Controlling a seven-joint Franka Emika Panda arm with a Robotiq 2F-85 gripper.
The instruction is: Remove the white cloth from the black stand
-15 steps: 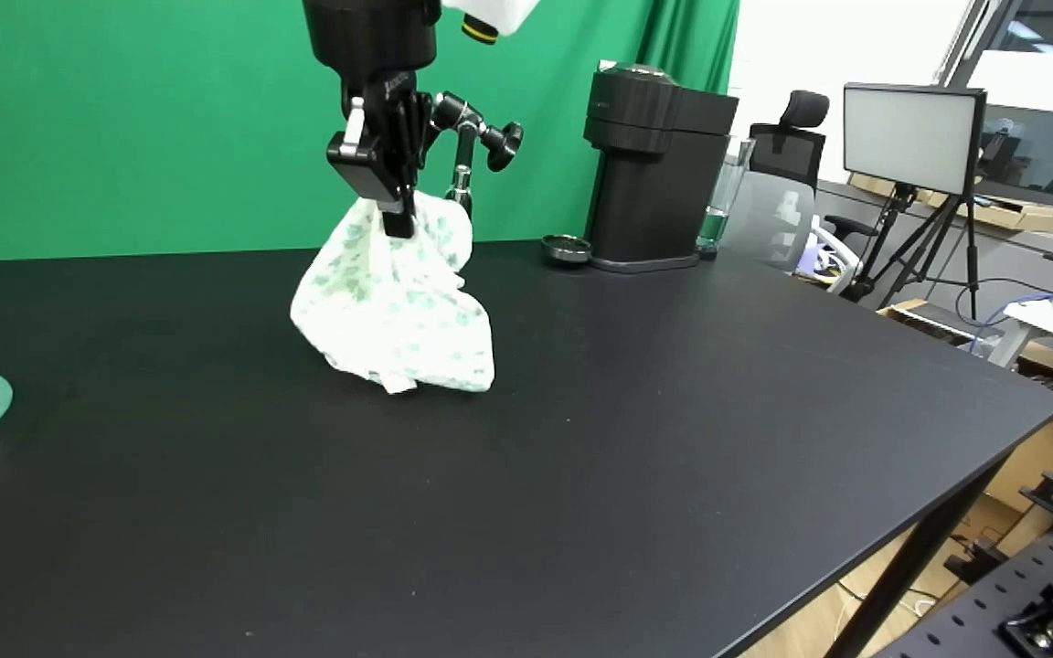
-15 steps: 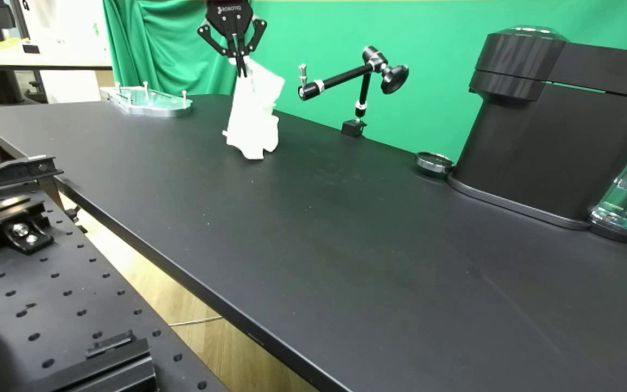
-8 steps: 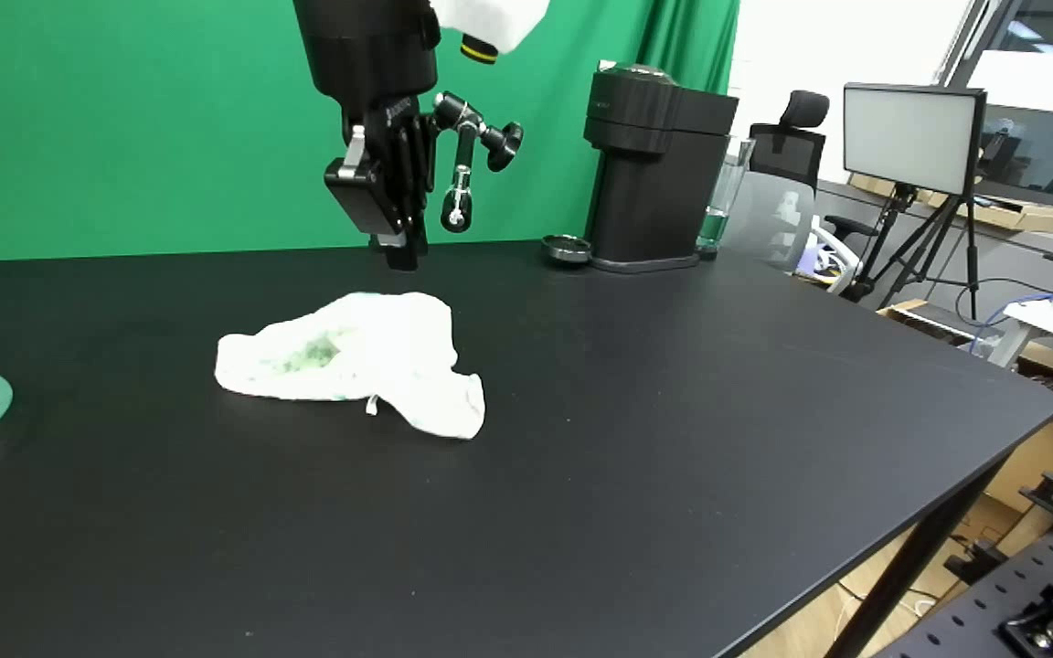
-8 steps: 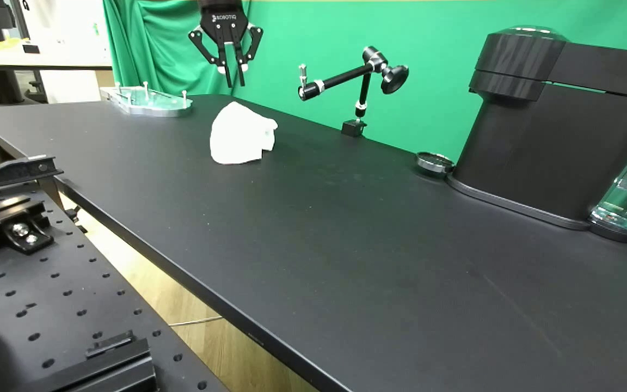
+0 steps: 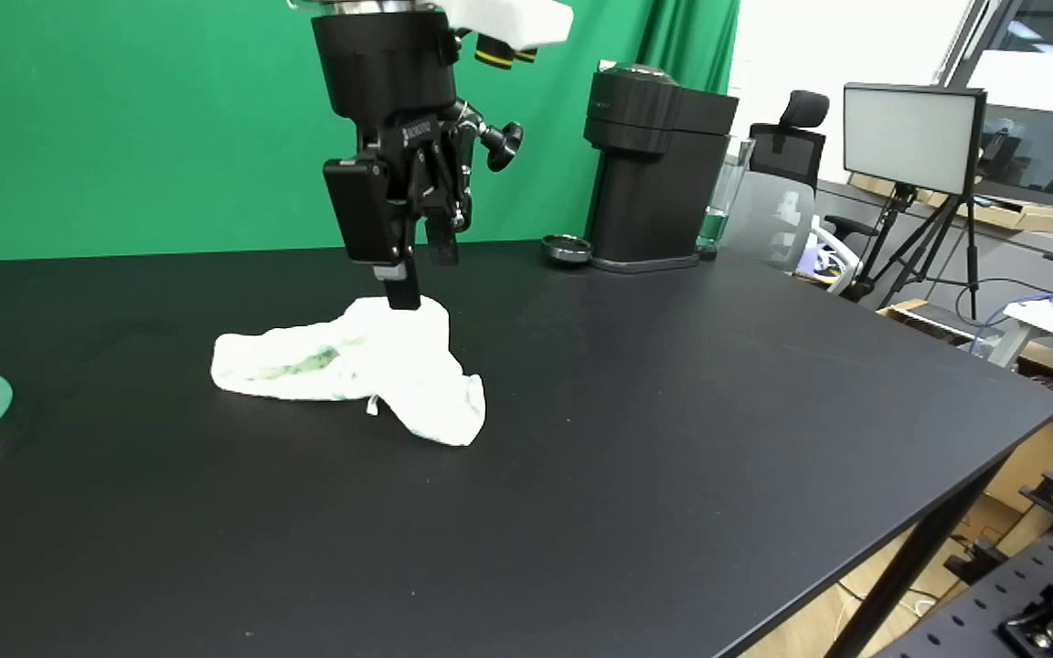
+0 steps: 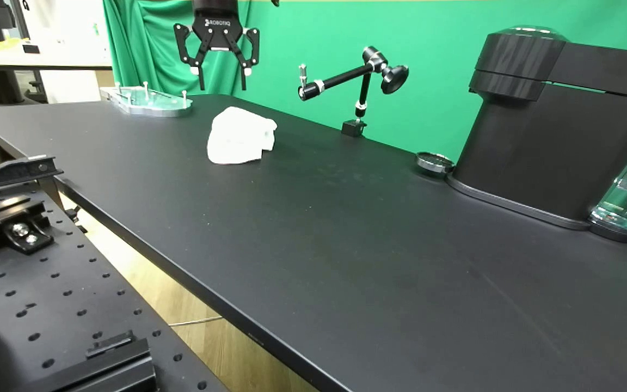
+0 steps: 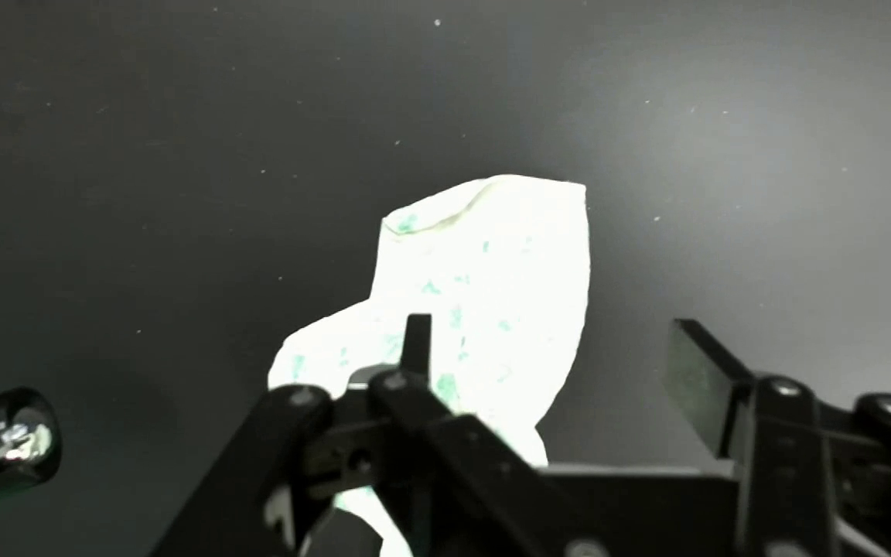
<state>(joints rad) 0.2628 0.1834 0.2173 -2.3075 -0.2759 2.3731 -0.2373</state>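
Black table [image 6: 346, 261], white cloth [image 6: 240, 136], black stand [image 6: 364, 90], coffee machine [image 6: 542, 147]

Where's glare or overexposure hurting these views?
Wrist view: pale glare on the black tabletop, upper right; white cloth overexposed, though green marks show. Both exterior views: cloth looks bleached too, folds hard to read.

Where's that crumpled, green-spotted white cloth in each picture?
In an exterior view: cloth, left of centre.
In an exterior view: cloth, above and left of centre.
In the wrist view: cloth, central, partly hidden.
Shared by all: the black two-fingered gripper, open.
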